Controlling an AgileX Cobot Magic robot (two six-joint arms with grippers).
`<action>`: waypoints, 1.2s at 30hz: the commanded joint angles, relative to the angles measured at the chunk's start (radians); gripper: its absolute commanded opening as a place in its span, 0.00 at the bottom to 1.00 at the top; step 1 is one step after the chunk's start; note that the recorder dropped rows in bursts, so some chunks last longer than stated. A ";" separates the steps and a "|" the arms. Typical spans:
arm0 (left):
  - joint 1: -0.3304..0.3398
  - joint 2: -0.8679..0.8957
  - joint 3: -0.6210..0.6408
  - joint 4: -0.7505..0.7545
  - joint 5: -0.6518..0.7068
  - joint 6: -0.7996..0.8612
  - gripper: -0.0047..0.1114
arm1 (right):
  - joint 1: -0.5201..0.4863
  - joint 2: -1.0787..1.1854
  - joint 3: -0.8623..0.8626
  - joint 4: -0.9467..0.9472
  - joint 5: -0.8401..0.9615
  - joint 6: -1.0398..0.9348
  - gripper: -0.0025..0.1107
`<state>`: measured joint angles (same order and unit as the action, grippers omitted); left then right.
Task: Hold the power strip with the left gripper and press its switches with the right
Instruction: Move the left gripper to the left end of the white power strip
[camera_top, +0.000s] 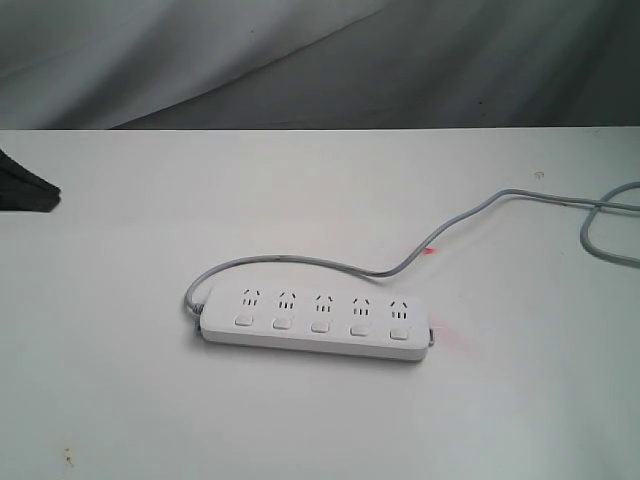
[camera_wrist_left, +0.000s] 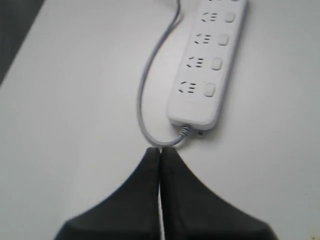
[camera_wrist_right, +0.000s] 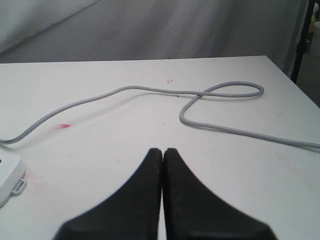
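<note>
The white power strip (camera_top: 312, 322) lies flat near the middle of the white table (camera_top: 120, 380), with its row of several switches (camera_top: 320, 325) on the near side. Its grey cord (camera_top: 400, 262) leaves the strip's left end and curves back to the right. A dark shape (camera_top: 25, 190) at the left edge is probably my left arm. In the left wrist view my left gripper (camera_wrist_left: 160, 150) is shut and empty, its tips just short of the cord loop (camera_wrist_left: 145, 120) at the strip's (camera_wrist_left: 210, 65) end. My right gripper (camera_wrist_right: 163, 150) is shut and empty over bare table; the strip's end (camera_wrist_right: 7, 175) shows off to one side.
The cord (camera_wrist_right: 220, 92) loops loosely across the right part of the table. Small red marks (camera_top: 428, 250) lie on the tabletop near the strip. A grey cloth backdrop (camera_top: 400, 60) hangs behind the table's far edge.
</note>
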<state>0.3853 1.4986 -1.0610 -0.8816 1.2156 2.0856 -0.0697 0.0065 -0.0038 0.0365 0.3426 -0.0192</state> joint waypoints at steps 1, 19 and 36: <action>-0.109 0.097 -0.003 0.082 0.006 0.007 0.15 | -0.002 -0.006 0.004 0.000 -0.001 0.001 0.02; -0.273 0.442 -0.226 0.232 -0.090 0.007 0.69 | -0.002 -0.006 0.004 0.000 -0.001 0.001 0.02; -0.284 0.475 -0.236 0.069 -0.042 0.007 0.71 | -0.002 -0.006 0.004 0.000 -0.001 0.001 0.02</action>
<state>0.1032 1.9647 -1.2928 -0.7841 1.1112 2.0877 -0.0697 0.0065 -0.0038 0.0365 0.3426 -0.0192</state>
